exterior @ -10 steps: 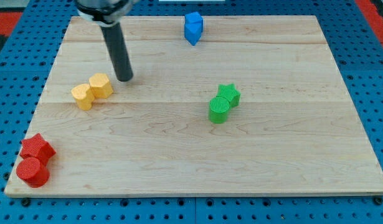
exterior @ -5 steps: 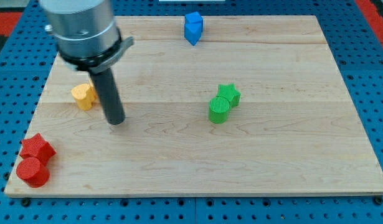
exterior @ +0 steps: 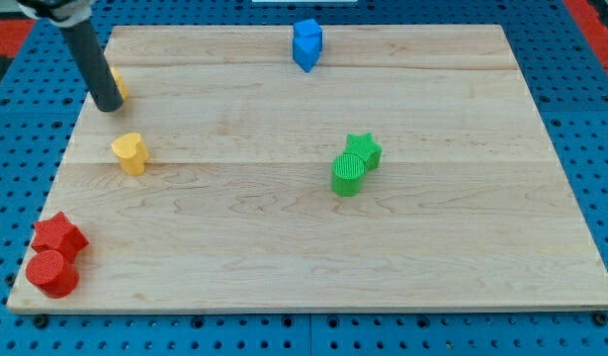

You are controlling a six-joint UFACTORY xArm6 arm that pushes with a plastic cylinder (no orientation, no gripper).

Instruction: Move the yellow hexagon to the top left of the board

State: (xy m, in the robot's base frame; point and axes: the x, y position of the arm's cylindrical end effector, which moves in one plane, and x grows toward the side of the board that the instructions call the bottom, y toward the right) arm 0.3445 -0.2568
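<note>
The yellow hexagon (exterior: 118,84) sits near the board's left edge, in its upper left part, mostly hidden behind my rod. My tip (exterior: 108,105) rests on the board right against the hexagon's lower left side. A second yellow block, heart-shaped (exterior: 130,153), lies alone below them.
A blue block (exterior: 306,44) stands at the top edge, middle. A green star (exterior: 364,148) and a green cylinder (exterior: 349,173) touch each other right of centre. A red star (exterior: 58,234) and a red cylinder (exterior: 51,272) sit in the wooden board's (exterior: 462,247) bottom left corner.
The yellow hexagon has left the yellow heart's side and moved up and left. My tip swung from below the pair up to the upper left, with the hexagon.
</note>
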